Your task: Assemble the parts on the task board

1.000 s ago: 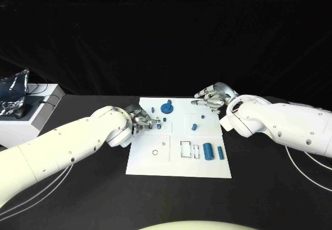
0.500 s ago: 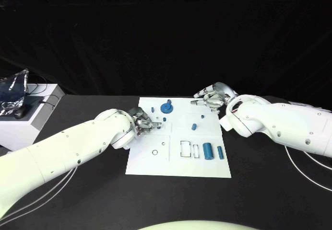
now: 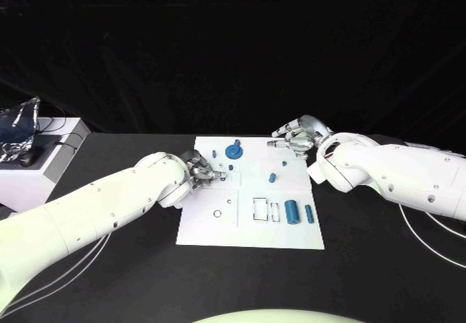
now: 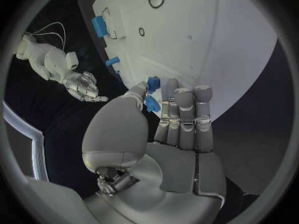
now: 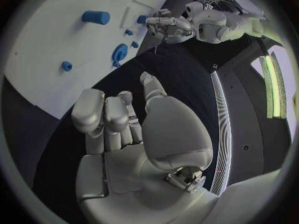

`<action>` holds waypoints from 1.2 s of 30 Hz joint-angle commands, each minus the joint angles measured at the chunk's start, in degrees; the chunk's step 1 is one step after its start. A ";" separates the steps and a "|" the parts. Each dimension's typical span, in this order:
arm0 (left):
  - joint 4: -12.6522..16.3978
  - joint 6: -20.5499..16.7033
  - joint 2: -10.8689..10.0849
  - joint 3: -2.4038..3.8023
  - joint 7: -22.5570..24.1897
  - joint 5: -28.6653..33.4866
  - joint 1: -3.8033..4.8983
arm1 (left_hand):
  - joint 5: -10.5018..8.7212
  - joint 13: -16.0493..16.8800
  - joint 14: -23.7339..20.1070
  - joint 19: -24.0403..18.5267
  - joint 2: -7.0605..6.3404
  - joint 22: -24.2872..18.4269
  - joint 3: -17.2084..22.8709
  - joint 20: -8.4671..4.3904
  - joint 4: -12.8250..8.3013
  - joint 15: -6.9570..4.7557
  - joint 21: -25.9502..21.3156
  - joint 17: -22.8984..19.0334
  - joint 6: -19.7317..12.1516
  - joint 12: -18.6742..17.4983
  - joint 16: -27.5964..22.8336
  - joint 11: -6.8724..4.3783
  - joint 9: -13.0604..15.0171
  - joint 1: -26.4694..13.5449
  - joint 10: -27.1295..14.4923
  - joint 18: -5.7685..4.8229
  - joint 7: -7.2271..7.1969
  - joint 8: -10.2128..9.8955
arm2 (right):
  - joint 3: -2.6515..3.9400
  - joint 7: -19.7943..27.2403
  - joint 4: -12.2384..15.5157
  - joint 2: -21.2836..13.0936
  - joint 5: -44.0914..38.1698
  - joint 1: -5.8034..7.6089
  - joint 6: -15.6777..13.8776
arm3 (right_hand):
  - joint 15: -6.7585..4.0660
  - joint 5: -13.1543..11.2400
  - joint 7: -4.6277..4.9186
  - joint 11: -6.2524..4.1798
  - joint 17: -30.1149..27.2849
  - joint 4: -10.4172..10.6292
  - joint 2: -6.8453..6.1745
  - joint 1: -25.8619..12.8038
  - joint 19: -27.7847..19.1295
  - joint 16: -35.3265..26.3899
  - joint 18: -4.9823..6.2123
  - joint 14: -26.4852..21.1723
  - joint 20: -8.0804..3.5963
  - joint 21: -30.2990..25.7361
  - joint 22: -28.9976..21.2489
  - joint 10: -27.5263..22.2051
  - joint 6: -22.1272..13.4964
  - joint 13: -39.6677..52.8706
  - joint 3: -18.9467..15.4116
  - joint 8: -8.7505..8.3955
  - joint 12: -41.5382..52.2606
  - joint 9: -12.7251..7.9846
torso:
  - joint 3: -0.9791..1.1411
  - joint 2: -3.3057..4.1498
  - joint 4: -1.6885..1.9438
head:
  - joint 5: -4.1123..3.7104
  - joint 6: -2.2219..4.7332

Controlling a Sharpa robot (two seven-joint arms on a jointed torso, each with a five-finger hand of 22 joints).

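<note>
- My left hand (image 3: 201,171) sits left of centre in the head view, over the board's (image 3: 243,232) left edge, reaching for a small blue part (image 4: 151,103), thumb and fingers still open
- My right hand (image 3: 300,136) hovers off the board's upper right corner, fingers curled, holding nothing
- Other blue parts (image 3: 297,214) lie on the board

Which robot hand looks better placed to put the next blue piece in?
Probably the left robot hand: it is already at a small blue part on the task board. The right robot hand hovers off the board's far corner, holding nothing.
</note>
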 commanded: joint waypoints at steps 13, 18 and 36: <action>-0.26 1.54 1.04 -0.11 0.30 0.91 -0.06 | 0.11 0.09 0.29 0.49 0.35 0.45 -0.15 -0.09 -0.59 -0.32 0.58 -0.03 -0.18 0.33 0.60 -0.33 1.64 0.15 0.15 -0.31 -0.31 0.50 | 0.01 0.46 0.00 0.11 -0.63 -0.03 0.45 | 0.00 0.39 0.39 -0.02 -0.02 -0.22 -0.01 -0.60 2.27 -0.19 0.73 0.22 0.07 -0.31 6.92 -0.26 0.09 -0.07 0.01 -0.22 0.02 0.03 | 0.04 -0.03 0.02 | -0.20 -0.29; -0.15 1.85 1.06 -0.12 0.26 0.96 -0.06 | 0.10 0.10 0.31 0.55 0.31 0.56 -0.14 -0.09 -0.70 -0.34 0.73 0.03 -0.08 0.34 0.70 -0.36 1.81 0.30 0.20 -0.34 -0.35 0.44 | 0.01 0.44 -0.01 0.12 -0.65 -0.03 0.46 | 0.00 0.39 0.39 -0.02 -0.02 -0.22 -0.01 -0.60 2.27 -0.19 0.73 0.22 0.07 -0.31 6.92 -0.26 0.09 -0.07 0.01 -0.22 0.02 0.03 | 0.02 -0.04 0.05 | -0.19 -0.35; -0.41 2.30 1.39 -0.13 -0.09 1.12 -0.04 | 0.09 0.13 0.55 0.97 2.33 1.14 -0.52 -0.24 -2.79 -0.57 1.46 0.38 0.60 0.17 1.13 -0.67 2.28 3.03 0.62 -0.49 -0.66 -0.40 | 0.01 0.26 0.09 0.06 -0.95 -0.03 0.50 | 0.00 0.39 0.39 -0.02 -0.02 -0.22 -0.01 -0.60 2.27 -0.19 0.73 0.22 0.07 -0.31 6.92 -0.26 0.09 -0.07 0.01 -0.22 0.02 0.03 | -0.02 -0.02 0.06 | -0.41 -0.42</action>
